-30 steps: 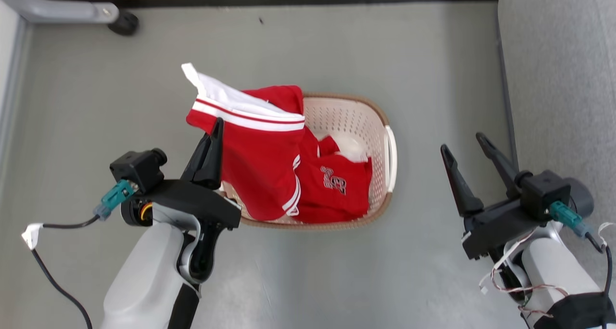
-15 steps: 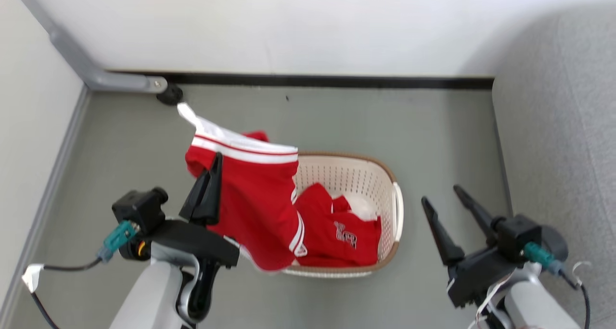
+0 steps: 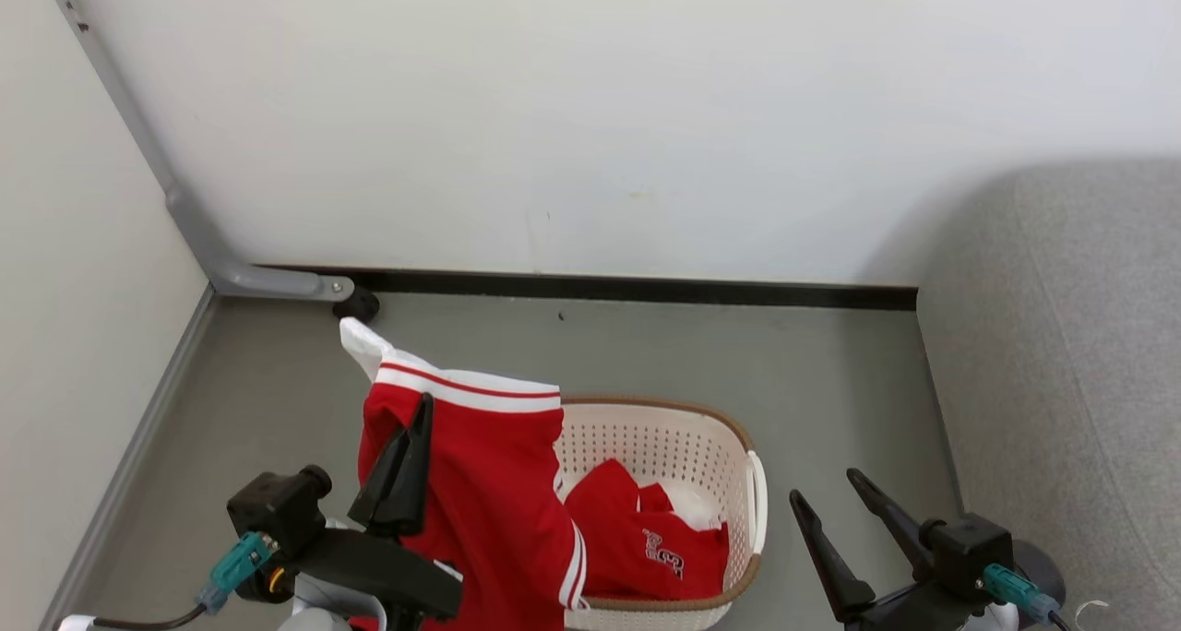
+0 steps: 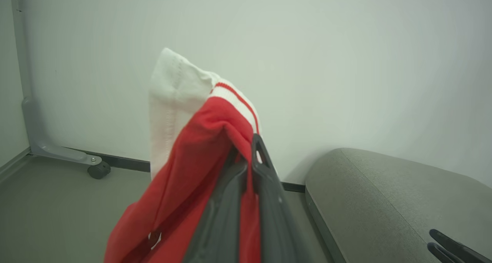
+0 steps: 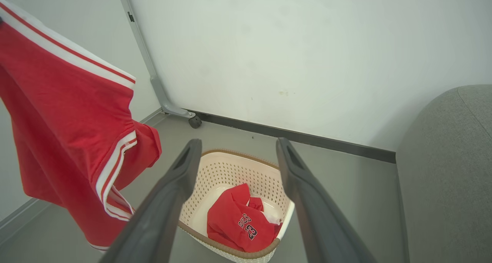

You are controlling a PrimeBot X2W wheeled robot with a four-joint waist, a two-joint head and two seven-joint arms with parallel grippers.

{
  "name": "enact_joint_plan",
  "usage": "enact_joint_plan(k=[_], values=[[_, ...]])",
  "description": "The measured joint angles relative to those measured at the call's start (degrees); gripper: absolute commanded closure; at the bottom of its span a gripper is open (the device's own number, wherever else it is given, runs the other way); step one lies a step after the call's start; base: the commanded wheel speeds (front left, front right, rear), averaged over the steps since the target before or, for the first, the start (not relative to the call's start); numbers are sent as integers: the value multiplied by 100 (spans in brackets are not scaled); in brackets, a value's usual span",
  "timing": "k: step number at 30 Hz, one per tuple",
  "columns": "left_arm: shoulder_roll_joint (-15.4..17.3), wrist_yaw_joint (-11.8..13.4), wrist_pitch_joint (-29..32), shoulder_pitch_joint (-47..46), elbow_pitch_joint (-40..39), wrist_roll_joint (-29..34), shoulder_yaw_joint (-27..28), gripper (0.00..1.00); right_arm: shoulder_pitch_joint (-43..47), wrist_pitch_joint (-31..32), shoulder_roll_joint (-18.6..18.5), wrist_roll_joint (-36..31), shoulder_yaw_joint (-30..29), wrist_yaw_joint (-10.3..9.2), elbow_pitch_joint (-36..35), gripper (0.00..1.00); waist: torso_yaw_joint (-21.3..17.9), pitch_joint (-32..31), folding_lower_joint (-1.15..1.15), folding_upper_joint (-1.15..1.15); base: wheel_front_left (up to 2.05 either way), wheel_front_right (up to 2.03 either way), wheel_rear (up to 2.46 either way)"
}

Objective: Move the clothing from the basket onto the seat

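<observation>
Red shorts [image 3: 489, 493] with white striped trim hang from my left gripper [image 3: 423, 408], which is shut on them, left of and above the basket [image 3: 738, 433]. In the left wrist view the left gripper [image 4: 251, 149] pinches the shorts [image 4: 192, 151] below their white waistband. The cream perforated basket [image 5: 226, 167] stands on the floor and holds a crumpled red jersey [image 3: 646, 548] printed 23 [image 5: 236, 220]. My right gripper [image 3: 824, 483] is open with nothing in it, right of the basket; between its fingers [image 5: 238, 142] the basket shows. The grey seat [image 3: 1061, 354] lies on the right.
A white wall with a black baseboard [image 3: 646, 288] runs behind the basket. A grey metal leg with a black caster [image 3: 357, 305] stands at the back left corner. Grey floor [image 3: 793, 373] separates the basket from the seat's edge [image 5: 446, 170].
The head camera has tilted up, so the basket sits lower in the picture and more wall shows. The shorts hang higher above the basket in the shut left gripper. The right gripper stays open.
</observation>
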Motion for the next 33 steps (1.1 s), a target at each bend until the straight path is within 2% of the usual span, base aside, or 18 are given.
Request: enact_joint_plan(k=[7, 18, 33], values=[[35, 44, 0, 220, -387, 67, 63, 100, 35, -1, 20, 9, 144, 1, -198, 0, 26, -279, 0, 0, 0, 0, 0], [21, 43, 0, 287, -826, 135, 33, 100, -21, -1, 24, 49, 480, 1, -394, 0, 89, -308, 1, 0, 0, 0, 0], [-88, 36, 0, 68, -1103, 254, -492, 100, -1031, -1, 76, 192, 2025, 1, -587, 0, 167, -209, 1, 1, 0, 0, 0]])
